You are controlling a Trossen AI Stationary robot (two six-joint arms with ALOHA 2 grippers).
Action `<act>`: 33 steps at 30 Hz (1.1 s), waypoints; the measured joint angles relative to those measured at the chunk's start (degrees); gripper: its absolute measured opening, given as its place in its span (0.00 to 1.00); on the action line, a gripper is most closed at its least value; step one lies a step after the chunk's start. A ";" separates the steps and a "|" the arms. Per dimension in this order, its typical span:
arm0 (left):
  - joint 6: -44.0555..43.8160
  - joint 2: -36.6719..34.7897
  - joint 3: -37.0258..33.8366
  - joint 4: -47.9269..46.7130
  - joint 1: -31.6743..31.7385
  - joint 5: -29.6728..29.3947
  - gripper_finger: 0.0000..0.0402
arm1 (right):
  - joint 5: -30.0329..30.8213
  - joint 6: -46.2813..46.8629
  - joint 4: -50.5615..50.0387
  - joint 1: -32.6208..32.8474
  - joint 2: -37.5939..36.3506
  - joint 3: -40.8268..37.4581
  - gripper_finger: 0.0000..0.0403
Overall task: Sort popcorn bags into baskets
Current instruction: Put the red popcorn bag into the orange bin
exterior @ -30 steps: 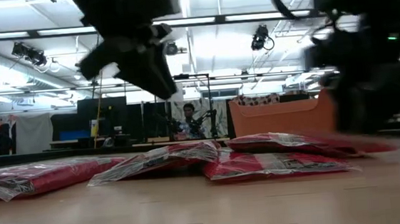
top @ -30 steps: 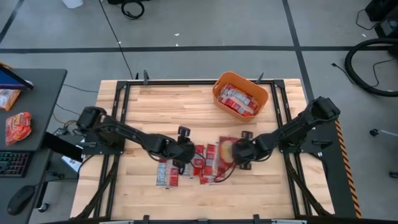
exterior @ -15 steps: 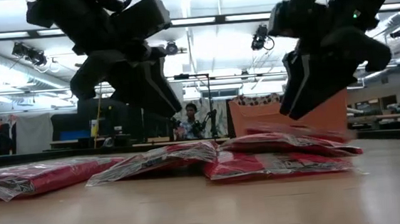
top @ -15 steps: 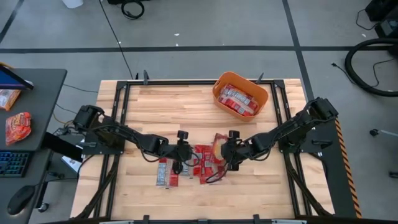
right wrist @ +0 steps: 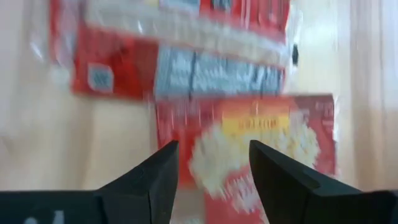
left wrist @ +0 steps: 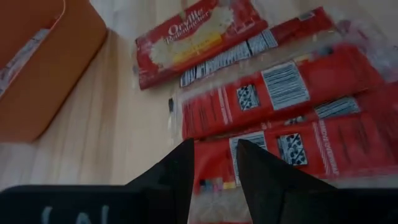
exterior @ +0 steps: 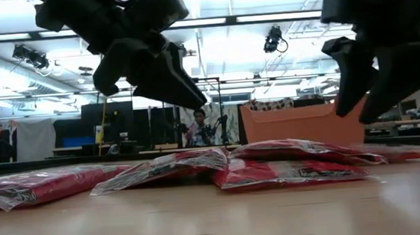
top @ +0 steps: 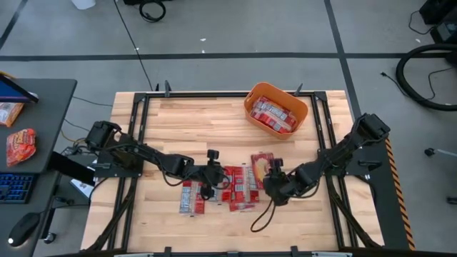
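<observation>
Several flat red popcorn bags lie in an overlapping pile at the table's middle, and show low across the low view. The rightmost one has a cream-yellow centre. More packets fill the orange basket near the far edge; its wall stands behind the pile. My left gripper hangs open above the pile's middle, its tips clear of the packets. My right gripper hovers open over the pile's right end, well above it.
A dark cable loop trails on the table near my right gripper. A grey side desk to the left holds an orange snack pouch and a keyboard. A person sits far behind the table. Bare wood lies between pile and basket.
My right gripper swung over the pile's right end, then rose and drew back toward the table's near right. The cream-centred packet there shifted a little and lies flat. My left gripper stayed nearly still above the pile.
</observation>
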 joint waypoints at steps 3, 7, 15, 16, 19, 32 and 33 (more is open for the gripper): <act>-0.06 0.00 0.02 1.01 0.00 0.57 0.31 | 0.27 1.45 5.04 1.33 0.87 0.00 0.50; -0.07 0.03 0.02 0.43 0.00 0.64 0.31 | 3.10 0.93 8.04 5.43 4.28 0.02 0.50; -0.07 0.03 0.02 0.02 -0.22 0.70 0.31 | 13.19 3.18 7.06 10.52 10.70 0.00 0.50; -0.03 0.03 0.02 0.02 -0.22 0.72 0.31 | 13.53 3.48 6.92 10.53 11.28 0.00 0.50; -0.06 0.03 0.02 0.02 -0.22 0.73 0.31 | 13.61 3.83 6.43 10.20 12.77 0.00 0.50; -0.12 0.03 0.02 0.07 -0.22 0.85 0.31 | 11.55 4.95 3.39 7.19 13.64 0.15 0.27; -0.19 0.03 0.02 0.06 -0.22 1.16 0.31 | 10.79 4.94 3.39 6.95 13.64 0.15 0.23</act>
